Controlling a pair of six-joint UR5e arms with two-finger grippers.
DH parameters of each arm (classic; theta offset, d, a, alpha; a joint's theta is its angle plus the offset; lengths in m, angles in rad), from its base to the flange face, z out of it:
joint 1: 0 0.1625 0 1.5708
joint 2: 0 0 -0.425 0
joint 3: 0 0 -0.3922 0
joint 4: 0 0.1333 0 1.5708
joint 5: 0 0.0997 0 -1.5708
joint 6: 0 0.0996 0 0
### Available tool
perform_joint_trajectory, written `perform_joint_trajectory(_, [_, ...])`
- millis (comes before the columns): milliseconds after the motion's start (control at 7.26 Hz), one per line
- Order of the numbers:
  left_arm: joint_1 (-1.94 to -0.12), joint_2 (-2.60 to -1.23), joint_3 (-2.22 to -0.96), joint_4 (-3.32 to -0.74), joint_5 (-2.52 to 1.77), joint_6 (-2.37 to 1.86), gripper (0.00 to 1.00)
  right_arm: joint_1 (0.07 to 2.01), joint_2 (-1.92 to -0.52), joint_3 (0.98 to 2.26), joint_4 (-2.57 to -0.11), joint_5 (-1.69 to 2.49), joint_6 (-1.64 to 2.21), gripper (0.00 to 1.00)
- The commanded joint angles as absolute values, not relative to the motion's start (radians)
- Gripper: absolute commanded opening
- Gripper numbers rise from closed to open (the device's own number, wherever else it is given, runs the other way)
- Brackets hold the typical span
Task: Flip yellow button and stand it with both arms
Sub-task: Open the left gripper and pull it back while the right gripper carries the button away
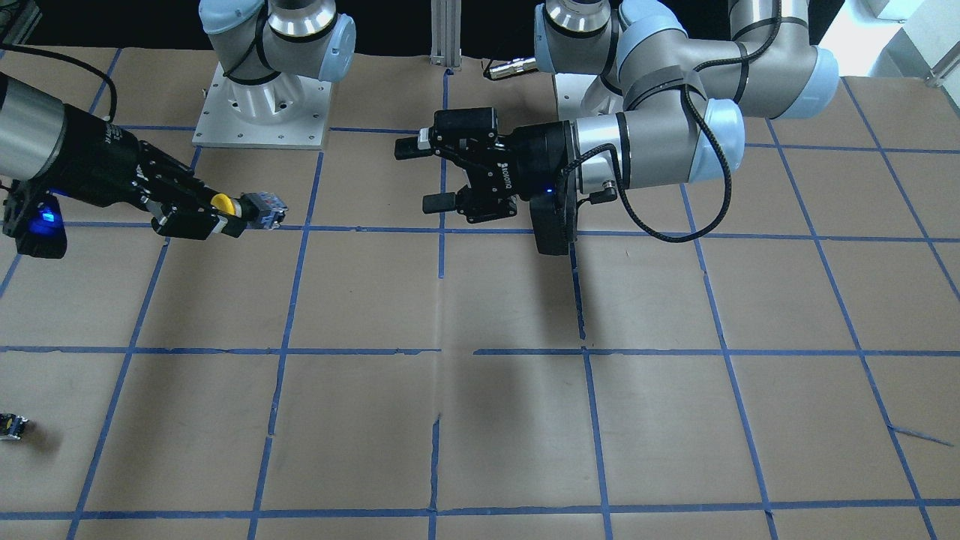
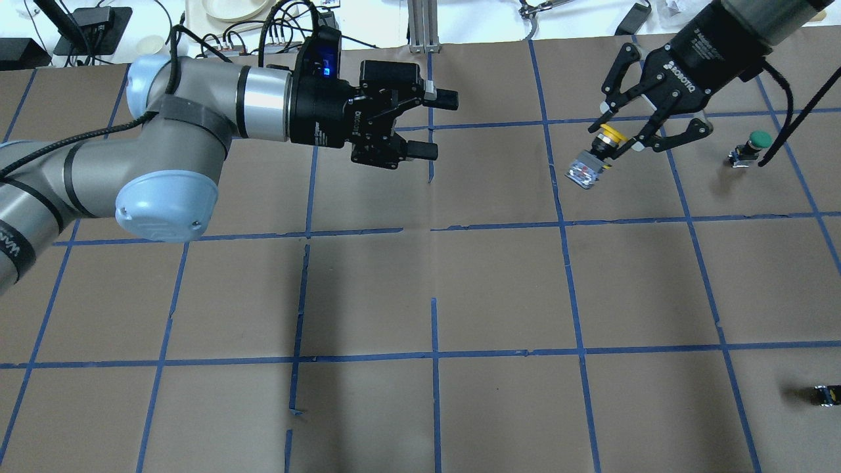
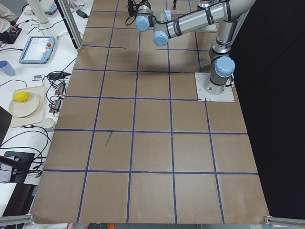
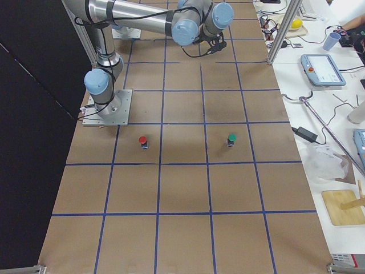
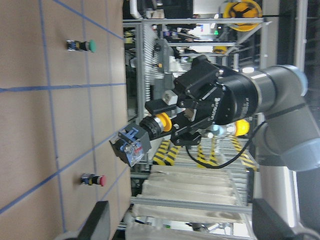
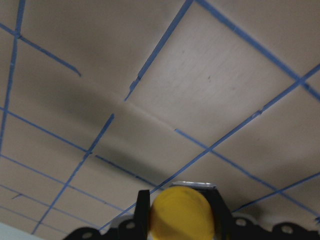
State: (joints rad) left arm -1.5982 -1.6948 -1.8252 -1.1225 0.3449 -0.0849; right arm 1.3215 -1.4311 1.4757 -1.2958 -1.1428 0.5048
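Observation:
My right gripper [image 2: 616,143] is shut on the yellow button [image 2: 594,161] and holds it in the air above the table. The fingers grip it at the yellow cap [image 1: 222,203]. Its grey-black body [image 1: 263,208] sticks out past the fingertips, toward my left arm and tilted down. My left gripper [image 2: 439,125] is open and empty, held level, pointing at the button across a gap of about one grid square. The left wrist view shows the button [image 5: 135,142] in the right gripper. The right wrist view shows the cap [image 6: 180,216] between its fingers [image 6: 142,207].
A green-capped button [image 2: 754,146] stands on the table behind the right gripper. A red-capped button [image 4: 142,140] stands near the right arm's base. Brown paper with blue tape lines covers the table [image 2: 433,289].

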Motion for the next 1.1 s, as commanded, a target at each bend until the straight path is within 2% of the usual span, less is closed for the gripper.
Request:
perform_joint_trajectory(0, [-1.615, -1.683, -1.685, -1.130, 0.673, -0.192, 1.00, 1.318, -1.430, 1.489, -1.450, -1.395, 0.166, 0.12])
perform_joint_trajectory(275, [-1.618, -1.661, -1.594, -1.312, 0.975, -0.183, 1.00, 1.199, -1.427, 1.531, -1.520, -1.434, -0.084, 0.08])
perform_joint_trajectory(551, [-1.638, -1.638, -1.470, -1.459, 1.261, -0.180, 1.00, 1.064, -1.427, 1.673, -1.776, -1.466, -0.378, 0.08])
perform_joint_trajectory(688, [-1.640, -1.632, -1.450, -1.554, 1.402, -0.170, 1.00, 1.024, -1.424, 1.751, -1.924, -1.495, -0.482, 0.07])
perform_joint_trajectory(964, [-1.629, -1.641, -1.474, -1.566, 1.545, -0.132, 1.00, 0.931, -1.424, 1.877, -2.150, -1.485, -0.653, 0.07])
